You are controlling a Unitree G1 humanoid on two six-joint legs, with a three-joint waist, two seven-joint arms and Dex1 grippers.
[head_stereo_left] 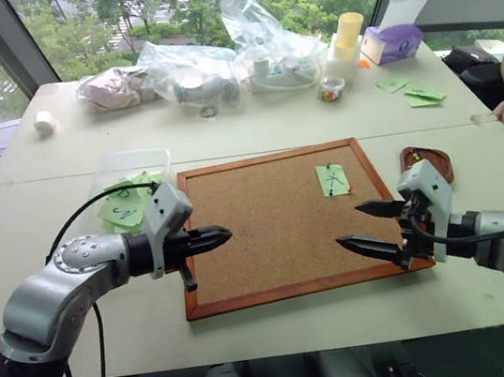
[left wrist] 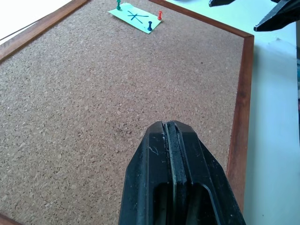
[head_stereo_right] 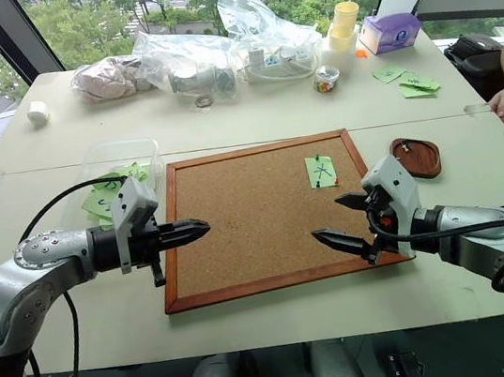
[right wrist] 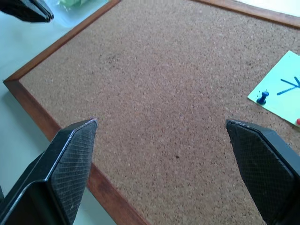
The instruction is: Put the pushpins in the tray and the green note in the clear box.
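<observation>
From the head cameras, nothing of the job looks done yet. The small light-green paper note with a black X mark (head_stereo_left: 332, 178) is pinned flat to the grainy cork of the large wood-framed corkboard (head_stereo_left: 258, 230), towards its far right corner. The tiny plastic-headed pushpins (left wrist: 149, 26) sit in the note. The shallow reddish-brown tray with rounded corners (head_stereo_left: 428, 162) lies just beside the board's right edge on the pale surface (head_stereo_left: 252, 127), and something small lies in it. The transparent rounded plastic box (head_stereo_left: 135, 165) stands off the board's far left corner, with other green slips inside.

The left claw (head_stereo_left: 223, 236) hovers over the board's left part, pinched fully together with nothing in it. The right claw (head_stereo_left: 370, 226) hangs over the near right corner, spread wide and empty.

In the left wrist view, three pins show at the note: green, red and dark blue.

In the right wrist view, matte, cross-hatched black fingertips (right wrist: 75, 145) frame bare cork; the note's corner with a blue pin lies beyond.
</observation>
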